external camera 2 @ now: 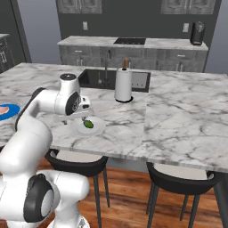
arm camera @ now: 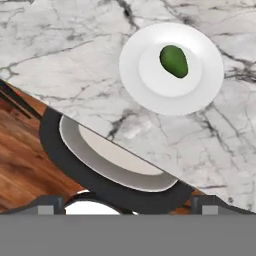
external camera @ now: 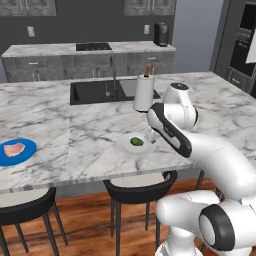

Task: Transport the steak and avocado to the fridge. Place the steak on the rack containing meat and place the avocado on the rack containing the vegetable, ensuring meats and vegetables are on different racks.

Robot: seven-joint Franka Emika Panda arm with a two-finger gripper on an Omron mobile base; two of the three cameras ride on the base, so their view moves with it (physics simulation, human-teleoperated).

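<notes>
The dark green avocado (arm camera: 174, 61) lies on a small white plate (arm camera: 145, 95) near the front edge of the marble island; it also shows as the avocado (external camera: 136, 141) and avocado (external camera 2: 89, 124). The steak (external camera: 14, 149) rests on a blue plate (external camera: 29, 152) far to the left on the same counter. My gripper (arm camera: 127, 204) hovers above the counter edge, just short of the white plate, with its dark fingertips (arm camera: 50, 204) spread wide and nothing between them. From the right base view the gripper (external camera 2: 76, 116) hangs just left of the plate. The fridge and its racks are out of view.
A paper towel roll (external camera: 144, 92) stands behind the white plate beside the sink (external camera: 95, 92). Black stools (external camera: 140, 187) sit under the counter edge, one directly below my hand (arm camera: 115, 165). A coffee maker (external camera: 160, 34) is on the back counter.
</notes>
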